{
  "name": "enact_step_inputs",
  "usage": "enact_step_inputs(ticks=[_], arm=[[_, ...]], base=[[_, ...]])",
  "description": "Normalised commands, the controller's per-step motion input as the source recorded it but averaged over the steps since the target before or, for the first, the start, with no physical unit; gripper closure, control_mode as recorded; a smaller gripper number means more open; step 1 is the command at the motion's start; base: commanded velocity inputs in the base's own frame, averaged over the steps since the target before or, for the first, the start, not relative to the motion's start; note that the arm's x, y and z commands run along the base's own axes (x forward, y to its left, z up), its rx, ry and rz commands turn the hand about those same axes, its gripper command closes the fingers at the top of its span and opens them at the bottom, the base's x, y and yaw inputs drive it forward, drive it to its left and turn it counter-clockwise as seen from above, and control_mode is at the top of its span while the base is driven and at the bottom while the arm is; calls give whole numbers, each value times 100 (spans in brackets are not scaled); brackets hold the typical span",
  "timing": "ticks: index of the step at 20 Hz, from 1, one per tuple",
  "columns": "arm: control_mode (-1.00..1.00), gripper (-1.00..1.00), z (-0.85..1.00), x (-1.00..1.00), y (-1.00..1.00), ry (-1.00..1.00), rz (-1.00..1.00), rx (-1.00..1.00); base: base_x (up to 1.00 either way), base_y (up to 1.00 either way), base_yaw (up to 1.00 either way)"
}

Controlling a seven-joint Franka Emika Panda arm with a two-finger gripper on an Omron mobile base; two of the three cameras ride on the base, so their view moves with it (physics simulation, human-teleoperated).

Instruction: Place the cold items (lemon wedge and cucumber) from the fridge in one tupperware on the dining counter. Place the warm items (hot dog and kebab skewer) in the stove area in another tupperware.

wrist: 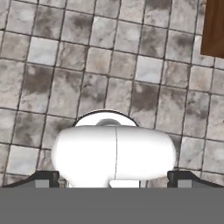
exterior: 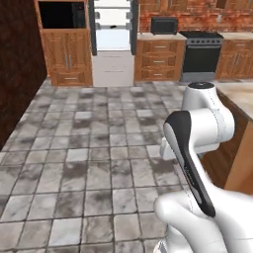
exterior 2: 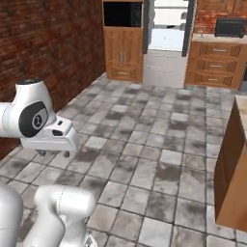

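Observation:
The fridge (exterior: 112, 37) stands far back across the tiled floor with both doors open, its white interior showing; it also appears in the right base view (exterior 2: 166, 34). The black stove (exterior: 201, 55) sits against the back wall to the right. The dining counter (exterior: 243, 98) runs along the right edge, its brown base (exterior 2: 230, 166) close by. My gripper (exterior 2: 54, 154) hangs over the floor, pointing down, open with nothing between its fingers. In the hand view the gripper (wrist: 113, 178) has its tips spread wide above floor tiles. Lemon wedge, cucumber, hot dog, kebab skewer and tupperware are out of view.
A dark brick wall (exterior 2: 43, 58) runs along the left. Wooden cabinets (exterior: 66, 57) with a black built-in appliance (exterior: 62, 15) stand left of the fridge. A drawer cabinet (exterior: 159, 59) carries a small black appliance (exterior: 164, 24). Grey floor tiles (exterior: 89, 148) stretch between me and the fridge.

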Motion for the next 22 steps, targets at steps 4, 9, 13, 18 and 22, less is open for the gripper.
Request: enact_step_inputs(ticks=[4, 9, 13, 18, 22], arm=[[100, -100, 0, 0, 0, 0, 0, 0], [100, -100, 0, 0, 0, 0, 0, 0], [100, -100, 0, 0, 0, 0, 0, 0], [100, -100, 0, 0, 0, 0, 0, 0], [100, -100, 0, 0, 0, 0, 0, 0]], base=[[97, 95, -42], [100, 84, -48], [100, 94, -42], [100, 81, -29], [100, 49, -1]])
